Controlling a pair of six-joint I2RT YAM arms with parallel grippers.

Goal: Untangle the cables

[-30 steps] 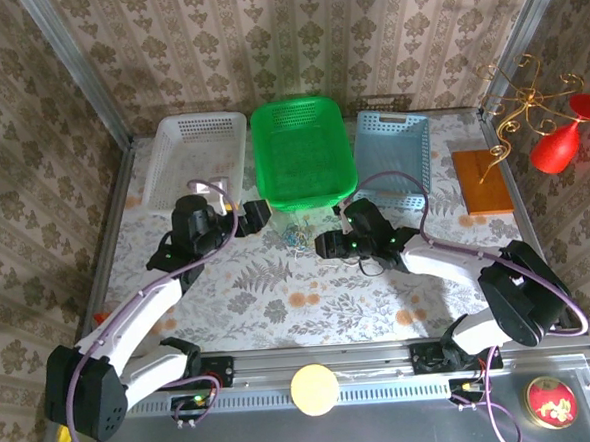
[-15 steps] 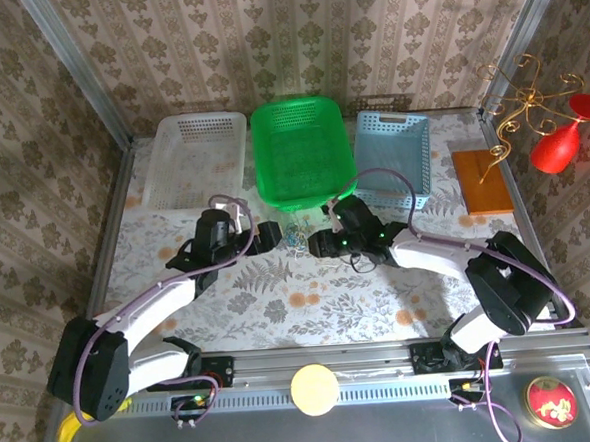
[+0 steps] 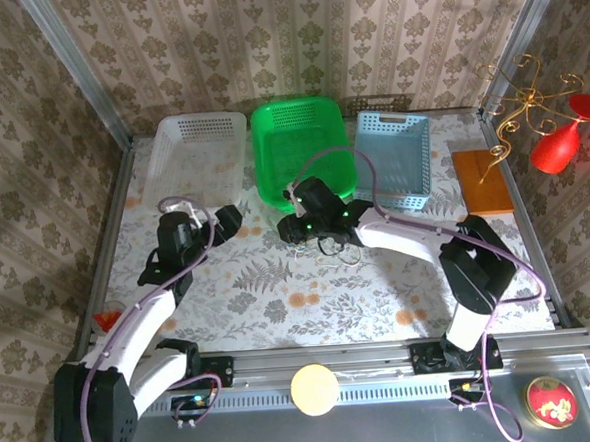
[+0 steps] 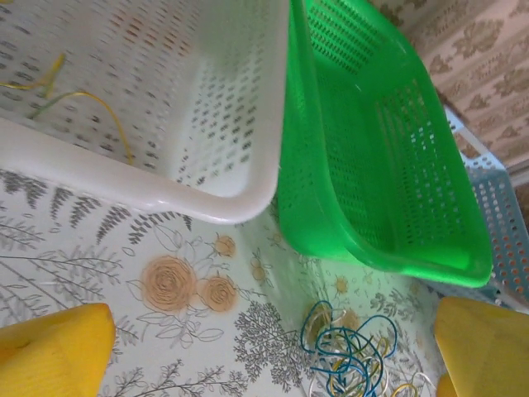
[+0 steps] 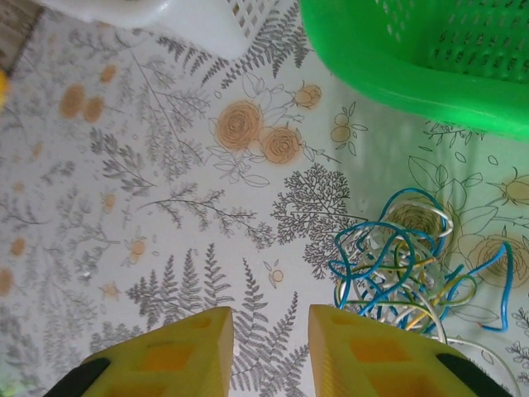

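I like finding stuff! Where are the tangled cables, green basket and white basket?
tangled cables (image 5: 401, 277), right wrist view, middle of the tangle.
green basket (image 4: 388, 165), left wrist view, mesh side wall.
white basket (image 4: 124, 178), left wrist view, near rim.

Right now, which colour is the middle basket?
The middle basket is green; left wrist view shows it best.

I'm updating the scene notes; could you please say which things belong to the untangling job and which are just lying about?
Job: tangled cables, right gripper beside them.
Lying about: white basket, green basket, blue basket, wooden board, red glass.
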